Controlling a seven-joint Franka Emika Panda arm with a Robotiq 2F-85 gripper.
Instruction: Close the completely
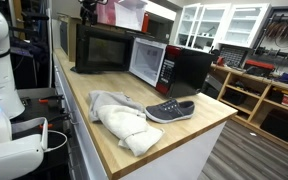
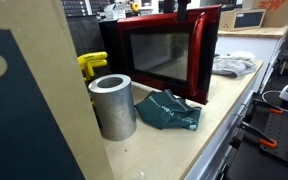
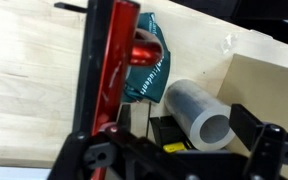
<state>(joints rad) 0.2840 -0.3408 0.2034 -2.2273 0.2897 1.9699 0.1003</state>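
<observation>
The red microwave door (image 1: 148,63) stands swung out from its oven on the tabletop (image 1: 189,135), so the closing push appears to be in hand but unfinished. In the wrist view the hand (image 3: 116,145) sits at the door's top edge, and it is wide open. The next move calls for a steady press until the door latches flush.

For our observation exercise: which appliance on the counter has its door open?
The red-doored microwave, its door swung outward.
</observation>
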